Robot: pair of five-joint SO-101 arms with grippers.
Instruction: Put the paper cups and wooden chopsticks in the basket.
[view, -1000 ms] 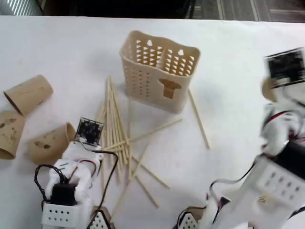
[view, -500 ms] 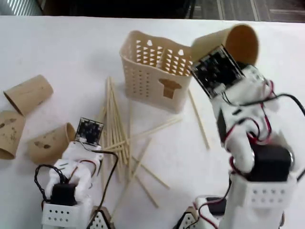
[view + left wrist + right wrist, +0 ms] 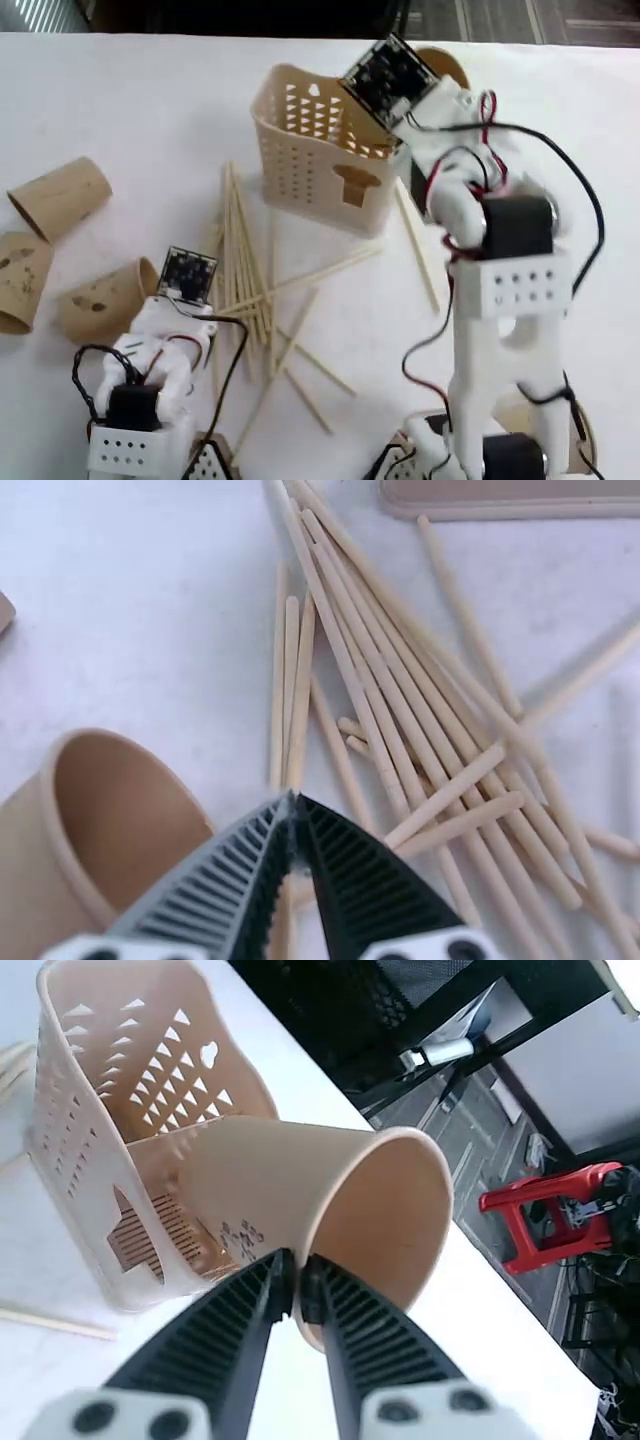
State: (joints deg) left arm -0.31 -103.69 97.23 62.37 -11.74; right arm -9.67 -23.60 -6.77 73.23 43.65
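So my right jaws pinch the paper cup (image 3: pixel 300 1190) by its rim, tilted beside the basket (image 3: pixel 300 150) at upper centre, I'd guess to drop it in; left jaws together, empty, over the chopsticks (image 3: pixel 400 710).

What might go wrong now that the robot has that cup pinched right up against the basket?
1. The right gripper pinches the paper cup only by its thin rim, so the cup might slip or crumple.
2. The cup lies tilted against the basket near its top edge. If it is released here, it may catch the wall and drop outside.
3. The gripper is very close to the basket, so a nudge might tip it toward the chopsticks scattered beside it.
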